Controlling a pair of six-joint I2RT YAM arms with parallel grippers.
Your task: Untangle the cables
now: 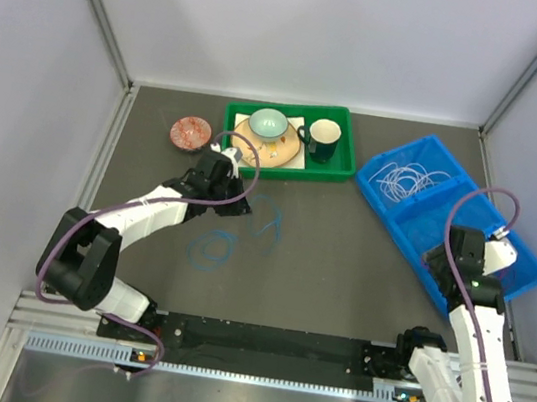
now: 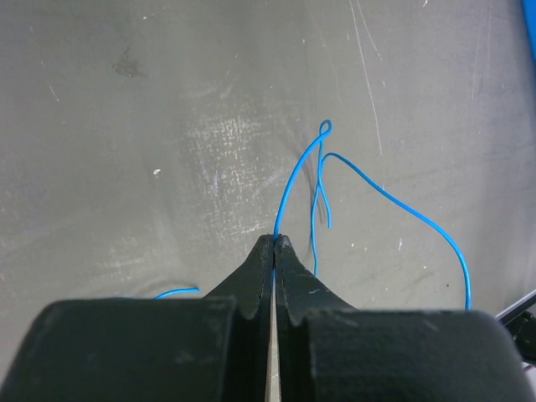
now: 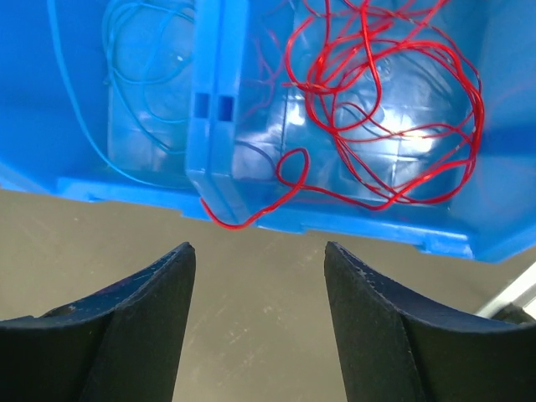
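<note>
At the left, the left gripper [image 2: 275, 240] is seen with its jaws pressed together on the blue cable [image 2: 292, 174], which is pinched at the fingertips. The rest of that cable is laid in loose loops on the table [image 1: 340, 262] towards the middle. Further right, the white cable [image 1: 404, 176] is coiled in the far compartment of the blue bin [image 1: 425, 219]. The red cable [image 3: 394, 100] is heaped in another compartment, with one end draped over the bin's rim. The right gripper [image 3: 260, 255] is held just before that rim, jaws apart, with nothing between them.
</note>
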